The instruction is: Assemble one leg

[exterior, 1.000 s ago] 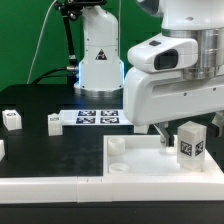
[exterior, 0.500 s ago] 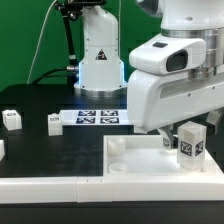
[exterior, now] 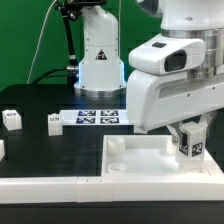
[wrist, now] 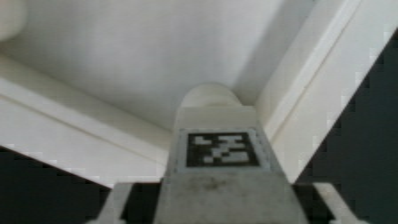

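Observation:
The leg is a chunky white peg with a black-and-white tag. It stands upright over the right part of the large white tabletop panel. My gripper reaches down from above and is shut on the leg, with a finger on each side. In the wrist view the leg fills the middle between my two fingers, with the panel behind it. Whether the leg's foot touches the panel is hidden.
Two more white legs lie on the black table at the exterior view's left, and another sits at the left edge. The marker board lies behind the panel. The arm's base stands at the back.
The finger on the exterior view's left has closed in against the leg. The leg turned slightly and now stands upright in the grip.

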You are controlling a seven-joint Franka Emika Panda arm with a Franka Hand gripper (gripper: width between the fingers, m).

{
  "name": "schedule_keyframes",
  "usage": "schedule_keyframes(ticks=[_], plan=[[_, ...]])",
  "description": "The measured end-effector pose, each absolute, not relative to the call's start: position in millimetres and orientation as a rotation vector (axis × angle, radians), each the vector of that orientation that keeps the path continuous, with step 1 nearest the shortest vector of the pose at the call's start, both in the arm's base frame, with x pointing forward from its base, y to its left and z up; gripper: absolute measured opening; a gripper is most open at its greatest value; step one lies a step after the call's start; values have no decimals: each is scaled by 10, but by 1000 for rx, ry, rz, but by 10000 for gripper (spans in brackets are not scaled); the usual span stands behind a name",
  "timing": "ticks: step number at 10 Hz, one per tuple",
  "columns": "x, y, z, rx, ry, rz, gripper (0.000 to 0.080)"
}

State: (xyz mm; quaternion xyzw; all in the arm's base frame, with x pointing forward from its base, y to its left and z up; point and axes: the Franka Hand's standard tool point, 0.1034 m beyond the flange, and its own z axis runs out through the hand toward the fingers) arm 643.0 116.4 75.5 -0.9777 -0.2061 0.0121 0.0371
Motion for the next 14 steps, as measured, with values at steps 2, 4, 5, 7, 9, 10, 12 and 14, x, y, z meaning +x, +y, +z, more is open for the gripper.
schedule_keyframes(ticks=[2,4,5,7,9,10,12,14], plan=[[6431,1166,750,-3054,-294,25,290],[6432,1170,748,-3073,54,32,290],[6428,1180,746,-3067,247,39,290],[6409,1181,740,-3004,673,24,290],[6402,1189,738,-2916,1006,33,290],[6401,1189,736,-2856,1168,37,290],[6401,1186,735,-2799,1301,42,290],[6398,1190,732,-2749,1397,50,290]])
